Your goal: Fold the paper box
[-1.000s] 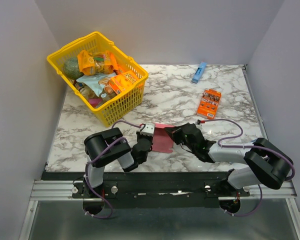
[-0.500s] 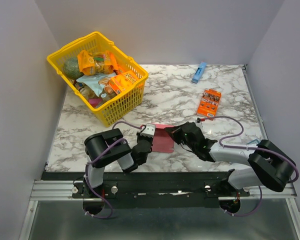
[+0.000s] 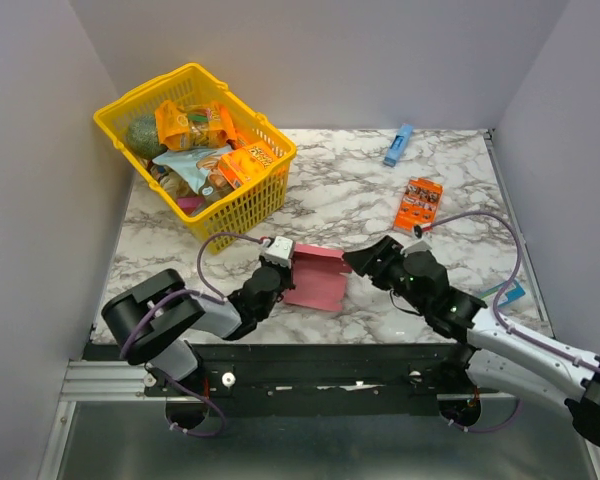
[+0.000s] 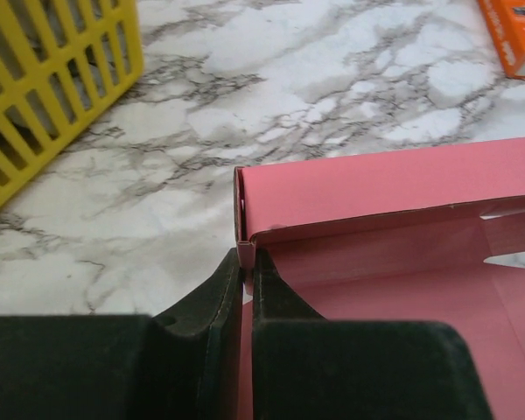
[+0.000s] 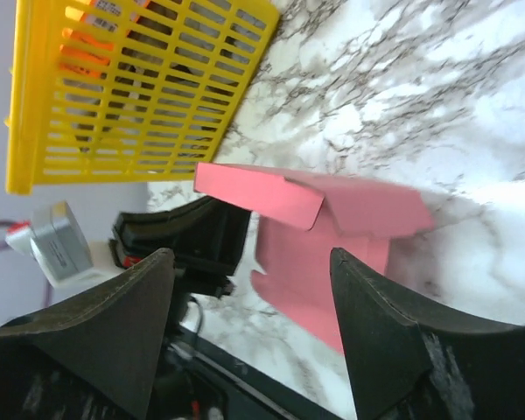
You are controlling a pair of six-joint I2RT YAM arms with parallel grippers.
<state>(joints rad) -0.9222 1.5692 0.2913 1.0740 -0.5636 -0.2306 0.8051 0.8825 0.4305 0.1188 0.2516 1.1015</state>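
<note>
The pink paper box [image 3: 318,280] lies partly folded at the table's near middle, one long flap raised. My left gripper [image 3: 283,268] is at its left end. In the left wrist view this gripper [image 4: 248,255] is shut on the thin upright edge of the paper box [image 4: 394,184]. My right gripper [image 3: 356,259] stands just right of the box and apart from it. From the right wrist, the gripper [image 5: 249,255] is open wide, with nothing between its fingers. The box [image 5: 350,210] lies beyond the fingers.
A yellow basket [image 3: 242,212] full of snack packs stands at the back left. An orange printed box [image 3: 418,205] lies right of centre and a slim blue box [image 3: 398,145] near the back wall. The orange box's corner [image 4: 514,39] shows in the left wrist view.
My right gripper has opened, let go of the box's right side and drawn back to the right. The left arm has swung higher and leftward while its grip stayed on the box.
</note>
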